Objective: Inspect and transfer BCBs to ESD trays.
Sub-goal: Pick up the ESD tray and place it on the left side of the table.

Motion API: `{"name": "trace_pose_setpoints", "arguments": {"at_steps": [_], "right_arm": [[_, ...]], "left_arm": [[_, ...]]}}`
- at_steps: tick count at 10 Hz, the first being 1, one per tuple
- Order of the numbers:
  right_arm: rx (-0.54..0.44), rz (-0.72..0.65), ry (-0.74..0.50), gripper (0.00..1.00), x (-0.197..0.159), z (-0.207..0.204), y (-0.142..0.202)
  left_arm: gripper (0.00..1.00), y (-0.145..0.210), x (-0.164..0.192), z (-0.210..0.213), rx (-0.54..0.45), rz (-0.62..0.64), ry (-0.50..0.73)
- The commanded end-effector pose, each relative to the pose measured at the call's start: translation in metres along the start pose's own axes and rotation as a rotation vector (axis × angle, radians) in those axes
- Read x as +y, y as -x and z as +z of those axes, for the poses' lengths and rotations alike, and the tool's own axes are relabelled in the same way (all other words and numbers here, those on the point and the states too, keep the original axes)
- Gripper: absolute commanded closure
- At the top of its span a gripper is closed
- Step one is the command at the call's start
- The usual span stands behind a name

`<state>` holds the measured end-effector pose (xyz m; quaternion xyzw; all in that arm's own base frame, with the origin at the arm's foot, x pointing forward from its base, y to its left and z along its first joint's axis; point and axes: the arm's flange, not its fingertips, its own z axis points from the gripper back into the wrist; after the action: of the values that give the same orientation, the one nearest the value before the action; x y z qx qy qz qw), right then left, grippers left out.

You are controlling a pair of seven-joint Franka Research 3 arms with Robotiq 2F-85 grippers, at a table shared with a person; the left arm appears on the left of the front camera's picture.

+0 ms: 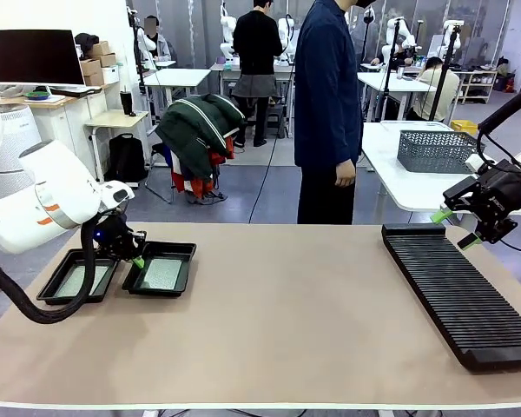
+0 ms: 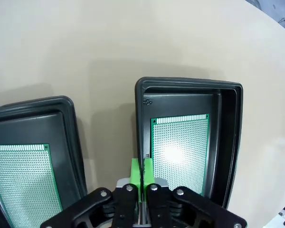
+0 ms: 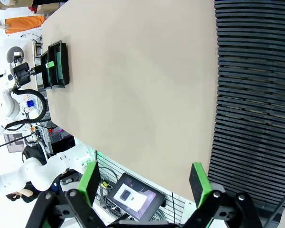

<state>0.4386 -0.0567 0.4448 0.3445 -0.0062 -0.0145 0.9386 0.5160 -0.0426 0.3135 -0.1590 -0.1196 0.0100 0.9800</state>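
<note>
- The left pincer [image 1: 137, 260] stands at the far-left of the bench [image 1: 286, 321], its green pads closed on the inner rim of the right-hand ESD tray [image 2: 228, 123].
- Two ESD trays sit side by side, close but apart; each holds one BCB lying flat on its floor: one in the right-hand tray [image 2: 180, 149], one in the left-hand tray [image 2: 21, 183].
- The right pincer [image 1: 457, 228] hangs with its jaws wide apart and empty above the far end of the ribbed black rack [image 1: 460, 291], whose slots appear to hold no boards.
- Judgement: both boards look seated, so the transfer seems at or near its end; the step in hand is likely a shift of the right-hand tray, held by its rim.
- To do it well, the left pincer should keep the tray low and level, then open before lifting away, so the light tray is not dragged up or tipped.
- The board in the right-hand tray appears square to the walls; glare on its face hides fine detail.
- A person [image 1: 328, 113] stands at the far side, hands off the bench.
</note>
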Motion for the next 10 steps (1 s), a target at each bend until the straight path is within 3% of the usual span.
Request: {"name": "trace_pose_setpoints", "arguments": {"at_steps": [1,8,10], "right_arm": [[-0.023,-0.017,0.005,0.00,0.001,-0.002,0.002],[-0.023,-0.017,0.005,0.00,0.001,-0.002,0.002],[-0.023,-0.017,0.005,0.00,0.001,-0.002,0.002]], "left_arm": [[0.97,0.004,-0.001,0.000,-0.006,0.013,-0.049],[0.97,0.016,-0.010,0.003,0.014,0.003,-0.109],[0.97,0.011,-0.001,-0.002,0.005,0.004,-0.055]]}}
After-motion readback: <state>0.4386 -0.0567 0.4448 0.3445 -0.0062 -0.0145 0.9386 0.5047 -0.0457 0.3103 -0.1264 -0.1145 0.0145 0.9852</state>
